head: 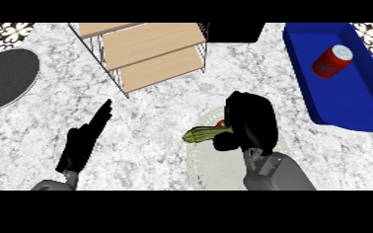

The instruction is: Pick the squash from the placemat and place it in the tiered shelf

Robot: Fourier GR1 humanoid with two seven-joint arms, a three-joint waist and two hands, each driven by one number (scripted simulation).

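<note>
Right robot hand (250,121) covering squash (204,134), placemat (203,165) half-hidden

Pale wooden tiered shelf (149,49) on speckled marble-look counter (146,143)

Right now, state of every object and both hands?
squash: lying on the placemat, one end under the right hand
right hand: curled over the squash
left hand: open, fingers straight, holding nothing
placemat: flat on the counter
tiered shelf: shelves bare
red can: upright in the blue tray
</note>
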